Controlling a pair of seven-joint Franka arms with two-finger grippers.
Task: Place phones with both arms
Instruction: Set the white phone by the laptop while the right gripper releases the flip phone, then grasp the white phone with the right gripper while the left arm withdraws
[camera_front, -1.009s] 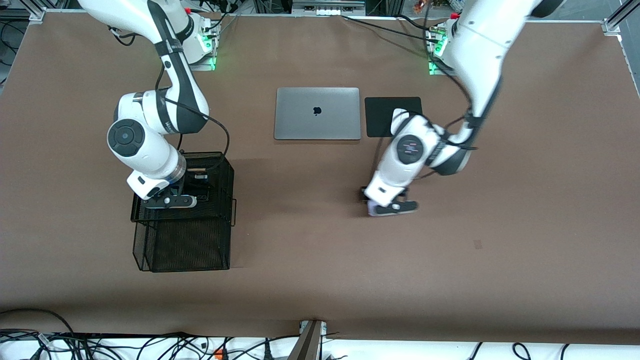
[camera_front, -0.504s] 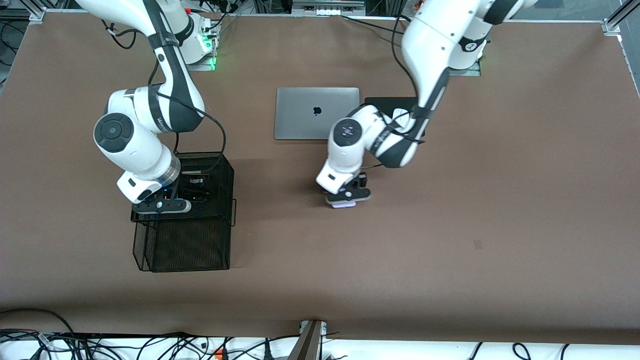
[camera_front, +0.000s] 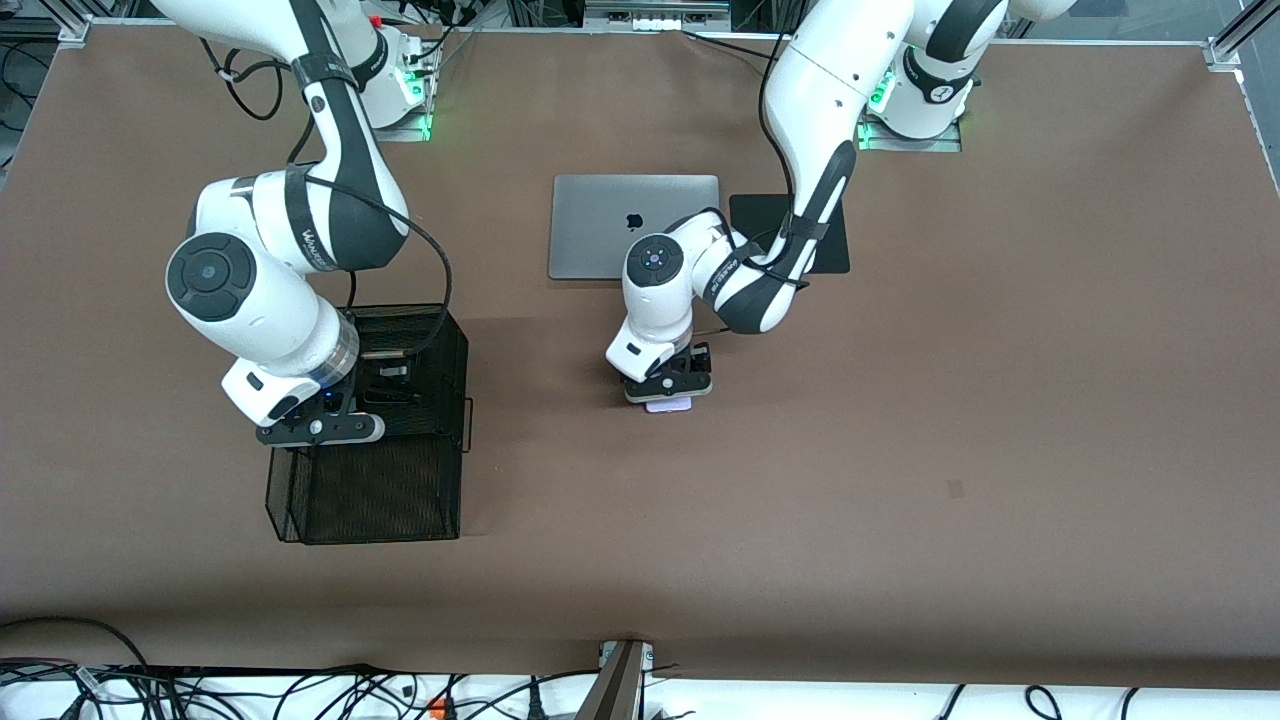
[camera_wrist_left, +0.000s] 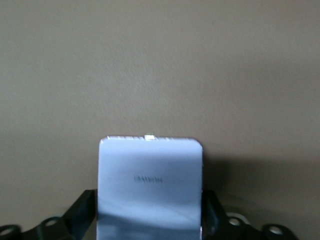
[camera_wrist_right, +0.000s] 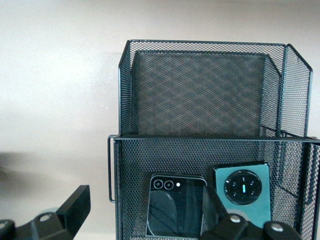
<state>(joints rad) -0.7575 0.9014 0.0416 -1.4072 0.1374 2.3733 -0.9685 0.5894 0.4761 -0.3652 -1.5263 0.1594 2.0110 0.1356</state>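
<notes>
Left gripper (camera_front: 668, 392), fingers opening to release the pink-white phone (camera_wrist_left: 149, 187) onto bare counter (camera_front: 900, 430) near the laptop (camera_front: 634, 226); right gripper (camera_front: 318, 428), fingers spread, over the mesh basket (camera_wrist_right: 200, 90) holding the black phone (camera_wrist_right: 175, 205) beside the green phone (camera_wrist_right: 242, 192).

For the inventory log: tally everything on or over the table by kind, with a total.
Phones: 3: pale phone between the left gripper's opening fingers, black phone and green phone in the mesh basket.
Baskets: 1
Laptops: 1
Black pads: 1
Total: 6
</notes>
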